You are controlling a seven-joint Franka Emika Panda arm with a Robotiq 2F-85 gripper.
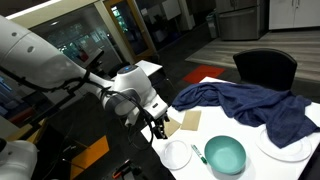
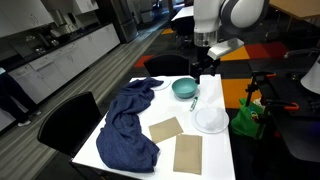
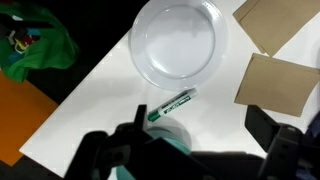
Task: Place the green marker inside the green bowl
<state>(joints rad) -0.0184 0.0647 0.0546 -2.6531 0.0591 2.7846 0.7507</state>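
- Progress is being judged as early: the green marker point(image 3: 172, 104) is being shown lying flat on the white bench point(image 3: 100, 110), not yet grasped and not yet inside the green bowl point(image 1: 225, 154).
- Nothing is being gripped by the claw point(image 3: 195, 158); its jaws are being shown apart, above the bench and clear of the marker.
- In the wrist view the marker is being seen just ahead of the claw, roughly in line with the gap between the jaws, with a small white dish point(image 3: 180, 42) farther ahead.
- The bowl is being shown just beyond the marker from the claw's side in an exterior view, with nothing visible inside it.
- Descending, closing on the marker, lifting and releasing over the bowl are all being left to do.
- The marker is being seen as a thin green stick with a paler stretch, lying slantwise to the claw's opening.
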